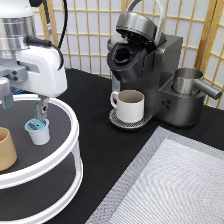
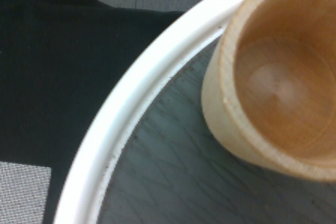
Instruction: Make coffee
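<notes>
Open claw (image 1: 23, 106) above coffee (image 1: 38, 131)

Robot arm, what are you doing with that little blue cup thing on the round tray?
The robot is working on making coffee. Its gripper hangs open over the round white tray, with one finger just above the coffee pod; it holds nothing. A tan cup sits beside the pod on the tray. Over at the coffee machine, the lid is up and a white mug waits under the spout.
</notes>
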